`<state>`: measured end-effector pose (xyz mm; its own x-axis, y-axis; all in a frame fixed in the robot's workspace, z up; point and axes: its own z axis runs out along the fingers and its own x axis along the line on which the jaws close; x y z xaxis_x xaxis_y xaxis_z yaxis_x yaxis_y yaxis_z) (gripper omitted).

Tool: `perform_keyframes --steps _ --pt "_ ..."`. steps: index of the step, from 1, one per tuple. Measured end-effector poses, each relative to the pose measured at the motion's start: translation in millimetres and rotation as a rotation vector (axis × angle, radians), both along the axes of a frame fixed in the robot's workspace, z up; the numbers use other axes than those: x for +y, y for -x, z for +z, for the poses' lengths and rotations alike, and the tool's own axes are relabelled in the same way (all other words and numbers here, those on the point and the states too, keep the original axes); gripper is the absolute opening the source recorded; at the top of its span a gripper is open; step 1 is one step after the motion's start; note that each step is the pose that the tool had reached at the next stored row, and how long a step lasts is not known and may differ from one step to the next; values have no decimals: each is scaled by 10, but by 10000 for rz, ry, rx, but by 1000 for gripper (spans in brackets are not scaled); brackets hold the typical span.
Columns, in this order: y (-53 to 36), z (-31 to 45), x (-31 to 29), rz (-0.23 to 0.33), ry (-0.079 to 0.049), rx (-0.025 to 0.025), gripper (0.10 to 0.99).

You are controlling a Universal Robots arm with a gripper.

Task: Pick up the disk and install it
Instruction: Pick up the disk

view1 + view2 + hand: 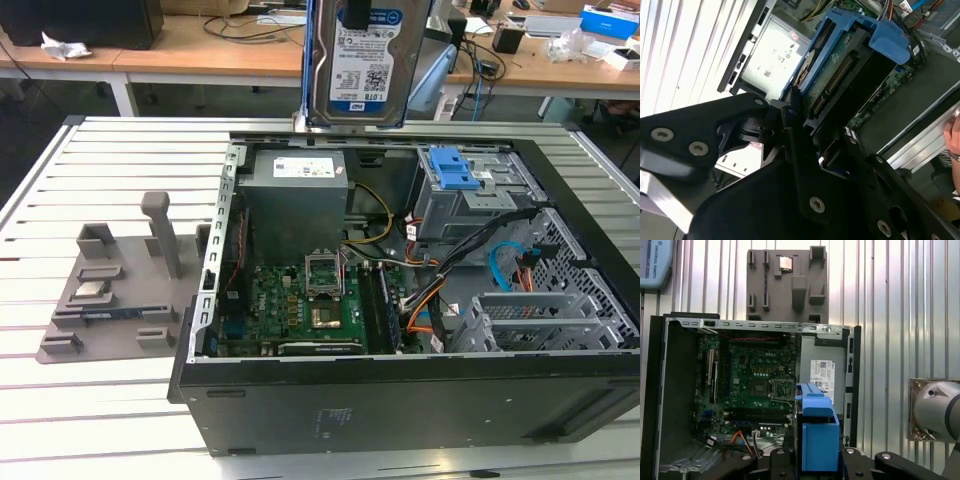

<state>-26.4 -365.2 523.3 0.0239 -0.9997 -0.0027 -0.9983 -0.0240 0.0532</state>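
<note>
Black gripper [816,131], jaws apparently clamped on the disk [365,60], holds it upright above the far side of the open computer case [400,400] on the desk [110,150].

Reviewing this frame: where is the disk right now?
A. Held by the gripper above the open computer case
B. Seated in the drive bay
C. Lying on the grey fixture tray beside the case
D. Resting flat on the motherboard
A: in the exterior view the disk hangs label-out above the open computer case, and in the second wrist view the gripper is clamped on its blue-railed body.
</note>
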Motion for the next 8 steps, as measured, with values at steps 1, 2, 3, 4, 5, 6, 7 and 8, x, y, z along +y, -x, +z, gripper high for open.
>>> perform_keyframes --steps 1,2,3,4,5,6,7,8 --pt "0 -1 -19 0 -1 -1 369" --pt "0 0 -45 0 0 0 369" --pt "0 -1 -76 0 0 0 369" --pt "0 -1 -89 -1 -1 -1 369" --pt "0 -2 -103 -1 -1 0 369" --pt "-1 -2 -127 -1 0 0 369" --pt "-1 -4 -164 0 0 0 369" --pt "-1 -6 -195 -1 0 0 369"
